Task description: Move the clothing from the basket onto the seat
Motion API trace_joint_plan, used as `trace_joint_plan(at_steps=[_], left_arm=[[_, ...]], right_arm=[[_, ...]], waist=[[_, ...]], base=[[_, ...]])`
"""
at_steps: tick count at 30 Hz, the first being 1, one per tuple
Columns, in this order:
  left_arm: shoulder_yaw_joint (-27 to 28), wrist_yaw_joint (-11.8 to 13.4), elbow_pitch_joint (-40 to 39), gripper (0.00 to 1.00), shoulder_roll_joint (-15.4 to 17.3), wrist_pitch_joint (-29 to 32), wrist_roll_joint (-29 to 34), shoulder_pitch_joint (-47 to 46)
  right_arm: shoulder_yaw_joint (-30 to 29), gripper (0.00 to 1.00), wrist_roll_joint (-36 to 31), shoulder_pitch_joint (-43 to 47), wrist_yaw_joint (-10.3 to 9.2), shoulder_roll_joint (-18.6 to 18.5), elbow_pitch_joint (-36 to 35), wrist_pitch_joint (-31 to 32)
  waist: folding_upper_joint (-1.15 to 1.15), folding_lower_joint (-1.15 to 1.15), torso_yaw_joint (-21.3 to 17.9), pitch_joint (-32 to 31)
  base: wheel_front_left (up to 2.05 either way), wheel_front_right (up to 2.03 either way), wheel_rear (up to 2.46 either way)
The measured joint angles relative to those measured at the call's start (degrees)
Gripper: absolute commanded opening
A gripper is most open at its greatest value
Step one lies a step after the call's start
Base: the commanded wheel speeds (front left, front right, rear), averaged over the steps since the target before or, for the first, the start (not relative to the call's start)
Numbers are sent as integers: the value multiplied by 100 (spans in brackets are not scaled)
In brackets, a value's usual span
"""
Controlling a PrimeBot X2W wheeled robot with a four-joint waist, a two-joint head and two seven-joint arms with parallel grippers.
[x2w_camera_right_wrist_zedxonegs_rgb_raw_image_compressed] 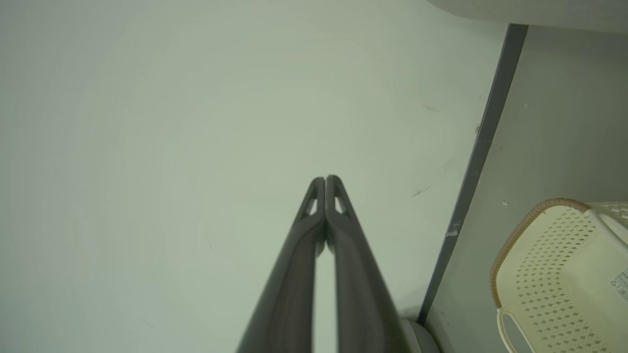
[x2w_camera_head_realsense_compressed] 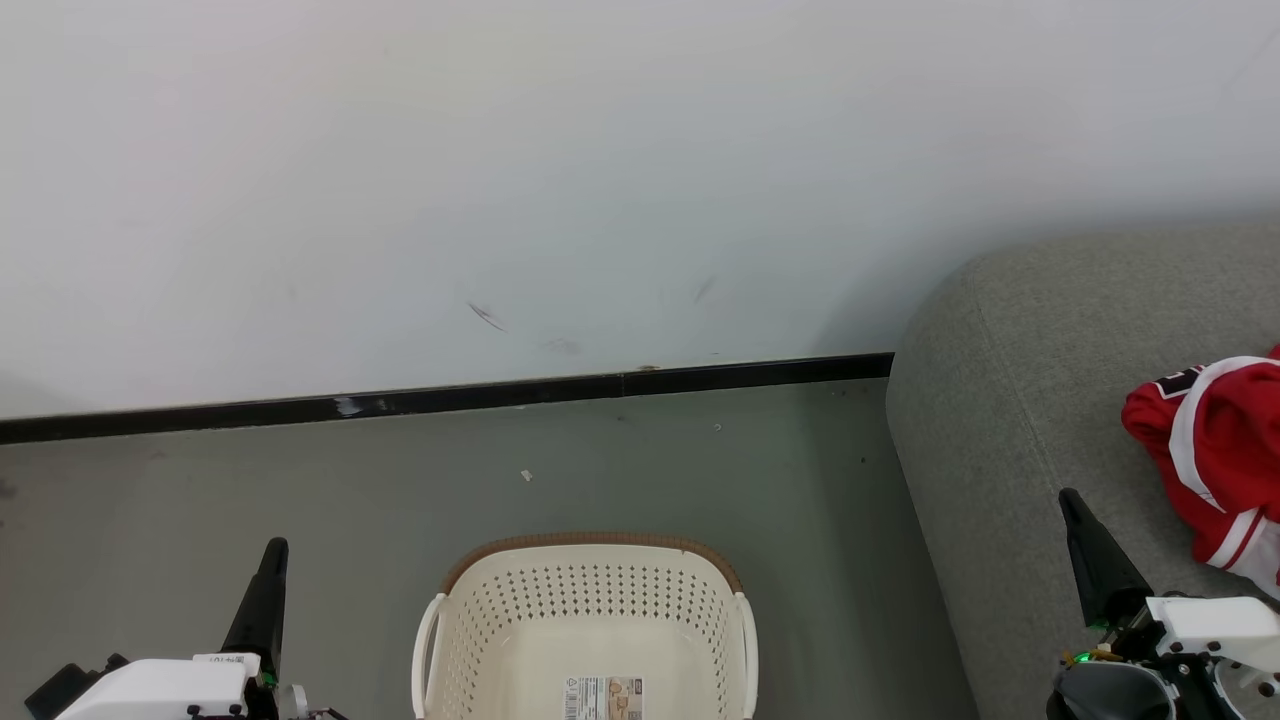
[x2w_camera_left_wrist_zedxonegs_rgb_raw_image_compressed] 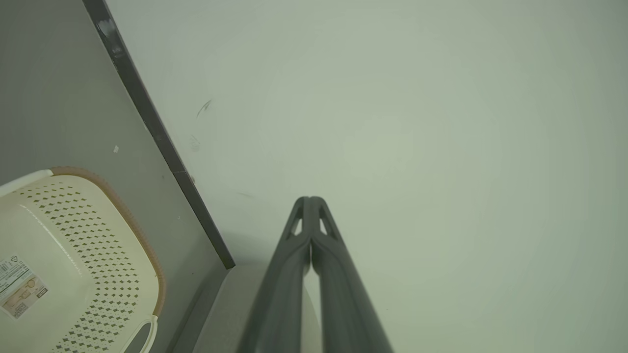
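Left gripper (x2w_camera_head_realsense_compressed: 273, 548) at lower left of the head view, two dark fingers pressed together tip to tip, nothing held; the left wrist view confirms it, with the jaws meeting along their length and only small gaps near the tips, pointing at the pale wall (x2w_camera_left_wrist_zedxonegs_rgb_raw_image_compressed: 441, 147). Right gripper (x2w_camera_head_realsense_compressed: 1068, 496) at lower right, likewise fully closed with nothing in it; in the right wrist view the fingers touch at the tips against the same wall. Right gripper sits over the front part of the seat (x2w_camera_head_realsense_compressed: 1000, 420), a grey upholstered sofa with a rounded corner, filling the right side of the head view. The clothing (x2w_camera_head_realsense_compressed: 1225, 450) lies bunched on the seat cushion, red with white trim and a bit of black-and-white print at its upper left edge, just to the right of the right gripper's fingers, apart from them, partly cut off by the frame edge. The basket (x2w_camera_head_realsense_compressed: 595, 542) stands on the grey floor (x2w_camera_head_realsense_compressed: 300, 480) between the two grippers, bottom centre, cream perforated plastic, brown rim, white side handles; the part of its inside that shows is bare plastic with a label (x2w_camera_head_realsense_compressed: 603, 697) on the bottom. Basket is near the seat's left side, not touching. A black baseboard (x2w_camera_head_realsense_compressed: 450, 398) runs behind, a few dark scuff marks (x2w_camera_head_realsense_compressed: 487, 316) on the wall above it.
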Motion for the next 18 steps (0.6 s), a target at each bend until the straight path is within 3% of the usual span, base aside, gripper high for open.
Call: trace_joint_plan(at_steps=[18], left_arm=[[2, -15, 24, 0, 0, 15, 0, 0]], right_arm=[[0, 0, 0, 0, 0, -2, 11, 0]], waist=[[0, -1, -1, -1]], base=[[0, 0, 0]])
